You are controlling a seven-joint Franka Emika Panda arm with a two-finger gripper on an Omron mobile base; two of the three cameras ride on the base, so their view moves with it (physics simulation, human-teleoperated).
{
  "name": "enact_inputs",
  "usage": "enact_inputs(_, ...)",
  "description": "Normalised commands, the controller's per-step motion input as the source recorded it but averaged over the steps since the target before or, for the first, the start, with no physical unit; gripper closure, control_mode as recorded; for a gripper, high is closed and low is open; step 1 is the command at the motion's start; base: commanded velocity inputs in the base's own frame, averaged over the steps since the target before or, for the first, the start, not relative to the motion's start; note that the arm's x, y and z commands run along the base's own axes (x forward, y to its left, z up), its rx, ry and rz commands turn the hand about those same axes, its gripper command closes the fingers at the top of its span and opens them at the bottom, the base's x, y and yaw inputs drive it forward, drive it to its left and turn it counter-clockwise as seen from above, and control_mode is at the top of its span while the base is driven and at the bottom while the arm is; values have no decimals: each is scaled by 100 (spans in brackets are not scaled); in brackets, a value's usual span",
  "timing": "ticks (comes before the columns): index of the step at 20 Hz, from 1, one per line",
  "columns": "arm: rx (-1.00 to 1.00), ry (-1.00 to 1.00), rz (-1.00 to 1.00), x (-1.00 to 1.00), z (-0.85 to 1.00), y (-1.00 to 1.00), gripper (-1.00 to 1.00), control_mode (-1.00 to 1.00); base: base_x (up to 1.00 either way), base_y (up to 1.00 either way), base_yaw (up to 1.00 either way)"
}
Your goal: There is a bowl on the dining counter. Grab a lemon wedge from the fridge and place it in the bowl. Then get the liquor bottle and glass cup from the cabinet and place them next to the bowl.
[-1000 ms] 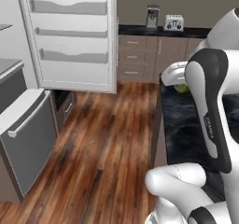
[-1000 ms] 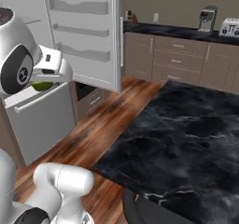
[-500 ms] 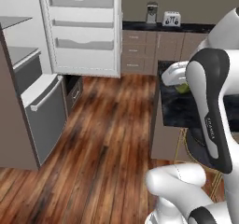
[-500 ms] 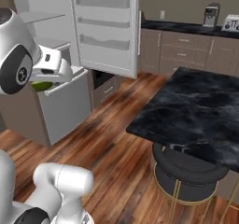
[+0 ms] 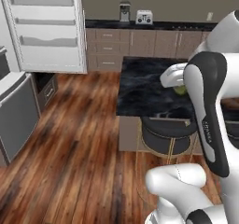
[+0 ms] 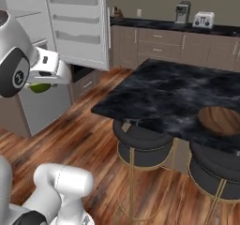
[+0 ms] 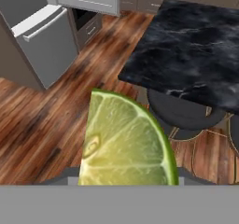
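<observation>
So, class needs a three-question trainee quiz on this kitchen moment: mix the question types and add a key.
1. True or false: the end effector holds the lemon wedge.
2. The bowl sits on: A) the floor B) the dining counter C) a stool.
3. Fill in: the fridge door stands ____.

Key: 1 true; 2 B; 3 open.

gripper (image 5: 176, 84) clasping lemon wedge (image 5: 180, 89) above dining counter (image 5: 144, 90); fridge (image 5: 45, 29) door open
</observation>
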Motion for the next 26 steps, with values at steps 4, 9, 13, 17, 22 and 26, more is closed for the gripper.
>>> enact_inputs(4,0,0,0,0,0,0,100,100,0,-100,-16)
enact_inputs(9,0,0,0,0,0,0,100,100,13,-100,-14)
enact_inputs(13,0,0,0,0,0,0,100,100,74,-96,-6)
enact_inputs(17,0,0,0,0,0,0,100,100,100,-81,0)
enact_inputs(22,0,0,0,0,0,0,100,100,83,-86,-1)
enact_inputs(26,1,5,0,29,-16,-24,100,-100,27,-30,-1)
